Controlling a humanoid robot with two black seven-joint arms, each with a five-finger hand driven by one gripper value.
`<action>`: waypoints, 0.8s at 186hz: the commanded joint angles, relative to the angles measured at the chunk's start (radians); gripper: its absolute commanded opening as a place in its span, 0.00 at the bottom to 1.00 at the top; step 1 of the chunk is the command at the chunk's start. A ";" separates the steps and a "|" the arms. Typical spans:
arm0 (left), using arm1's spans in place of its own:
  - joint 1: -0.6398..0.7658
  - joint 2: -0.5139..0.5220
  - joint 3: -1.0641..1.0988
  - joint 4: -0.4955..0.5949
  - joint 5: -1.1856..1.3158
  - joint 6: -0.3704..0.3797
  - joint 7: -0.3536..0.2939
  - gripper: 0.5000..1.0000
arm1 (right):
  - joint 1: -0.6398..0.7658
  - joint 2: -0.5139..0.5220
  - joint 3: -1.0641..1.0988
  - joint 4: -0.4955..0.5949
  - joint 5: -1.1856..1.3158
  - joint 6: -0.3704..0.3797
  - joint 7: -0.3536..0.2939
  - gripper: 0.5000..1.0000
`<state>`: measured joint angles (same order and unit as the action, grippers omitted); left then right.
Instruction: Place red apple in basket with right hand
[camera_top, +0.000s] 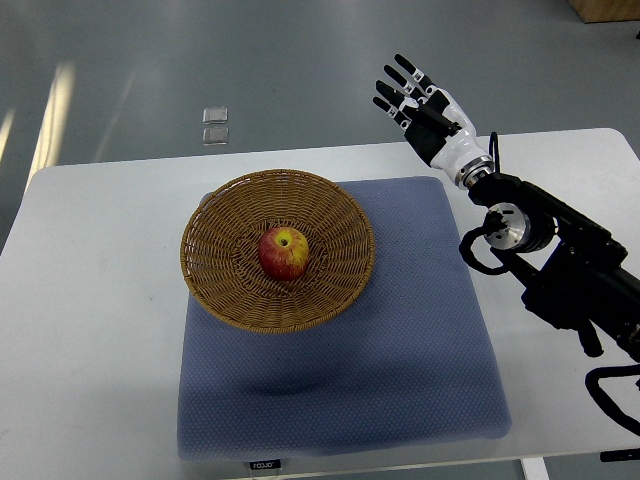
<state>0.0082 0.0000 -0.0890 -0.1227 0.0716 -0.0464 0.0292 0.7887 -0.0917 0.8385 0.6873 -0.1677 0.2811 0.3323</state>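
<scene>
A red apple (284, 252) with a yellow patch near its stem lies in the middle of a round wicker basket (215, 290). The basket rests on the left part of a blue-grey mat (420, 350). My right hand (410, 92) is raised beyond the table's far edge, up and to the right of the basket, well apart from it. Its fingers (392, 78) are spread straight and hold nothing. The black right arm (560, 260) comes in from the right edge. No left arm shows.
The mat lies on a white table (90, 330). Two small clear squares (214, 124) sit on the grey floor behind the table. A wooden object's corner (605, 8) shows at the top right.
</scene>
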 joint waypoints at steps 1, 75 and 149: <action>-0.001 0.000 0.000 0.000 0.000 0.000 0.000 1.00 | 0.000 0.006 0.027 -0.046 0.001 0.046 0.002 0.84; -0.001 0.000 0.000 0.000 0.000 -0.001 0.000 1.00 | -0.014 0.055 0.045 -0.141 0.024 0.046 0.024 0.84; -0.001 0.000 0.000 0.000 0.000 0.000 0.000 1.00 | -0.008 0.053 0.034 -0.143 0.011 -0.046 0.025 0.84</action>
<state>0.0077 0.0000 -0.0889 -0.1227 0.0716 -0.0464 0.0291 0.7804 -0.0382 0.8752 0.5446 -0.1554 0.2498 0.3575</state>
